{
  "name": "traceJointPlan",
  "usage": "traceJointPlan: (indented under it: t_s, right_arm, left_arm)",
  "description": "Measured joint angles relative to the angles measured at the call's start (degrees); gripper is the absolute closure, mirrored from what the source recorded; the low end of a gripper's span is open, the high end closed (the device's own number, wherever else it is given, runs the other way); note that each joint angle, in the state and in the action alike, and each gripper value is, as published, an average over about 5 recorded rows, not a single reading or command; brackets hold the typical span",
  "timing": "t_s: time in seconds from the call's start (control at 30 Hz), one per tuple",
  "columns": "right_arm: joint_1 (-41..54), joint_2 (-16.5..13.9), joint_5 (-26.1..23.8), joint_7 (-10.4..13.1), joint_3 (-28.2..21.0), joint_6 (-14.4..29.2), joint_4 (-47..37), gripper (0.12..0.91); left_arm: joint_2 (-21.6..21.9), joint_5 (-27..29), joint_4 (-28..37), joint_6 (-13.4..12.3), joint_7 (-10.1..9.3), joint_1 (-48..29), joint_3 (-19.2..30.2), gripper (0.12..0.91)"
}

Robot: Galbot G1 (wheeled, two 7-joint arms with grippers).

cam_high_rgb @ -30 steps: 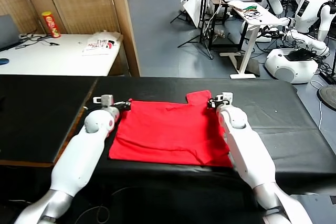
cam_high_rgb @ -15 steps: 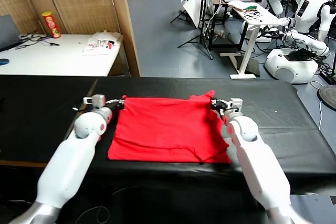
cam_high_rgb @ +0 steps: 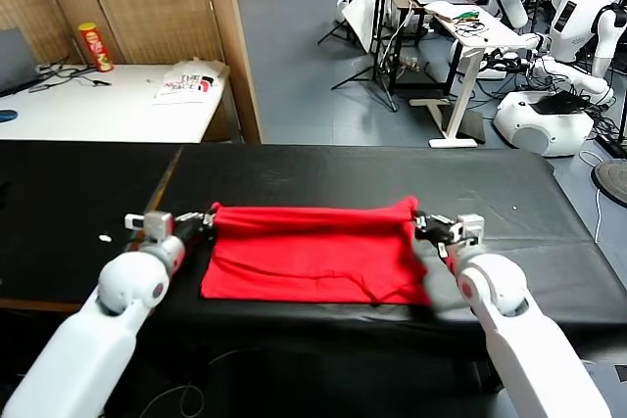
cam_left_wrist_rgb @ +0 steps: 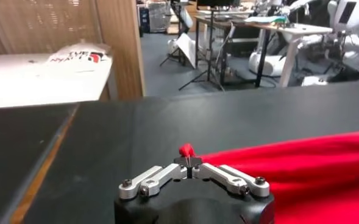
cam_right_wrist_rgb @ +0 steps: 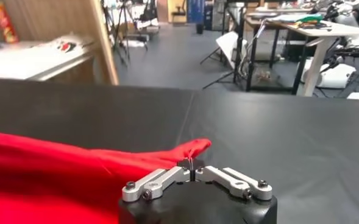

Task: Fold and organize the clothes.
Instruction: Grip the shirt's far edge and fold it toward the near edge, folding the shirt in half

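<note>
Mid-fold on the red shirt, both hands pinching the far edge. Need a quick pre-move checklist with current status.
1. Left hand shut on a corner of the bright red cotton T-shirt: ok, a red tip shows between the closed fingers.
2. Right hand shut on the opposite corner: ok, fabric pinched there.
3. Held edge level between both hands: ok, it runs roughly straight across in the head view.
4. Near hem flat on the black table cover: ok, though there is a small wrinkle near the right front.
5. Both layers caught in each pinch: cannot tell.
6. Path toward the near hem free: ok, nothing lies on the shirt.
</note>
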Motion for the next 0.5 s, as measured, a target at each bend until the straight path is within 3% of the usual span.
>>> traceJointPlan:
  t_s: [0.5]
  right_arm:
    - [-6.3,-0.3,-1.7,0.3,0.8,-1.8,4.2,0.902]
  left_arm:
    - [-0.3,5.1,-6.5,-0.2,0.24,9.1,-1.8,0.902]
